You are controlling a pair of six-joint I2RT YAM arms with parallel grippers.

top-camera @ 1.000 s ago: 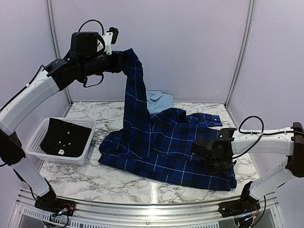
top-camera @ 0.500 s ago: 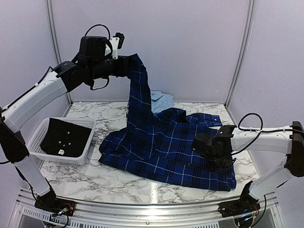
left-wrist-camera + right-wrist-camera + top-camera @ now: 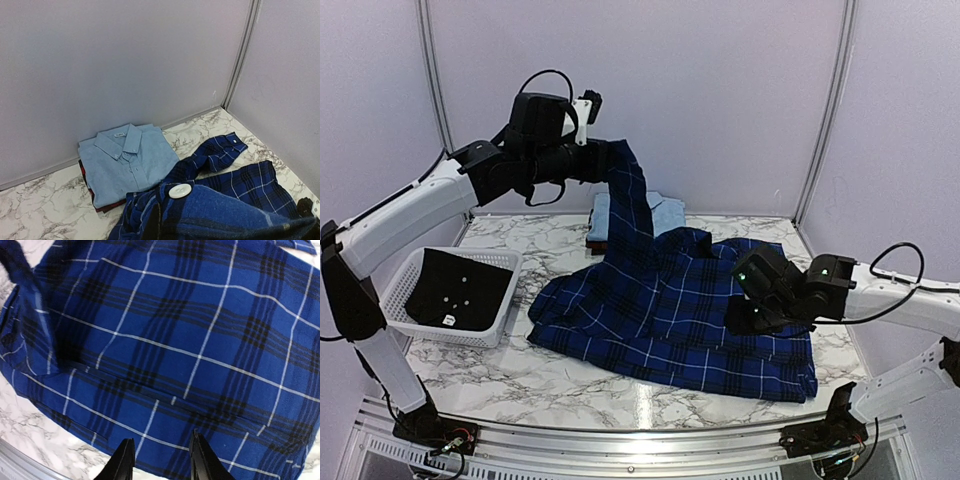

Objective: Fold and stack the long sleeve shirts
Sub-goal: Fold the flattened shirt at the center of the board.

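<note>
- High over the white marble-patterned table point(image 3: 500, 385), my left gripper point(image 3: 603, 160) was clamped tight on one end of the navy blue plaid button-up shirt point(image 3: 670, 310) with thin white lines, holding that end up in the air.
- The rest of that shirt lay spread and rumpled across the middle of the table.
- My right gripper point(image 3: 161, 460) hung just over the shirt's near right part, jaws apart and nothing between them.
- By the back wall, the plain light blue collared shirt point(image 3: 132, 160) sat folded on top of the red-and-black plaid shirt point(image 3: 100, 205), of which only an edge showed.
- On the left, the white plastic slotted basket point(image 3: 395, 290) held a black cloth point(image 3: 455, 290).
</note>
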